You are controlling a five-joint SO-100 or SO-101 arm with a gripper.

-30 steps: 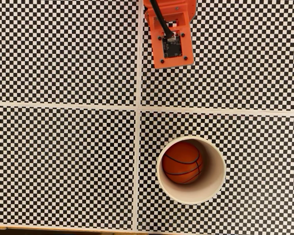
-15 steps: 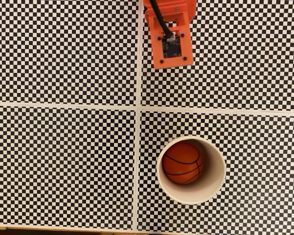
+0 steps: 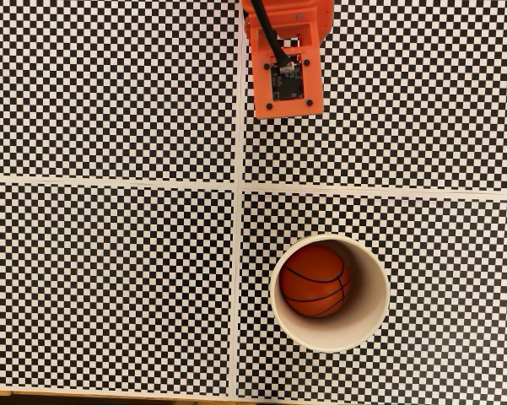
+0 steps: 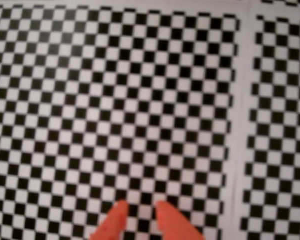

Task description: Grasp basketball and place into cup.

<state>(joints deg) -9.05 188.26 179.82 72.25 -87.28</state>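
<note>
Sitting inside the round cream-white paper cup (image 3: 330, 293), against its left wall, the small orange-red basketball with black seams (image 3: 314, 280) looks delivered. Up top, the orange arm's hand (image 4: 139, 207) shows two fingertips slightly parted, holding nothing, above the checkerboard table (image 3: 110, 278). Retreat calls for staying high and well apart from the cup's thin rim.

The orange basketball (image 3: 314, 280) with black seams lies inside the upright cream-white cup (image 3: 373, 297), toward its left wall.
</note>
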